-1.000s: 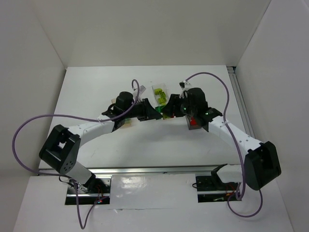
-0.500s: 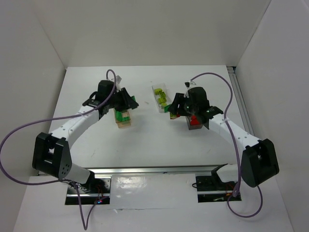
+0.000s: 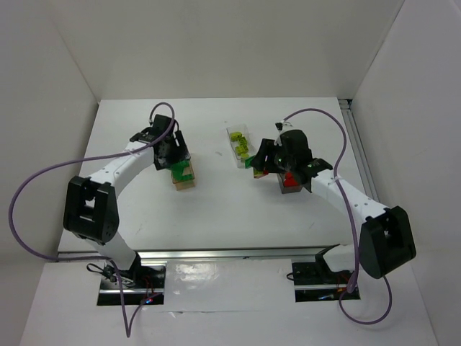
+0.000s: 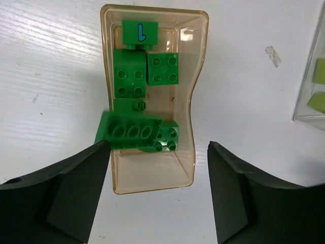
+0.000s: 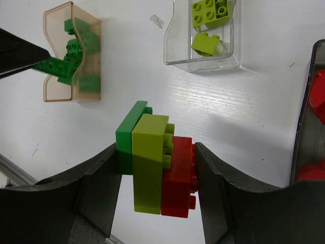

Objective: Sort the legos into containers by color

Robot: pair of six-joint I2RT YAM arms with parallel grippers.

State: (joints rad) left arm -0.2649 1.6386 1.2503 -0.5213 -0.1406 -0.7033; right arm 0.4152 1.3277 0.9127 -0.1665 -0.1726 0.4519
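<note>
On the tabletop (image 3: 216, 216), the peach tray (image 3: 184, 184) is sitting at 9 o'clock, the clear tray (image 5: 179, 48) at 12 and the dark grey tray (image 3: 291, 189) at 3. The left hand (image 4: 158, 162) is hanging wide open over the peach tray, holding nothing, and the right hand (image 5: 156, 162) is squeezing a green, yellow-green and red stack (image 5: 150, 170). Green legos (image 4: 147, 71) are lying in the peach tray, and yellow-green ones (image 5: 210, 12) in the clear tray.

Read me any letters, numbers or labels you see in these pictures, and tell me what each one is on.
"L", in blue, on a green lego at the far end of the peach-orange tray.
No other text shows in any view.
</note>
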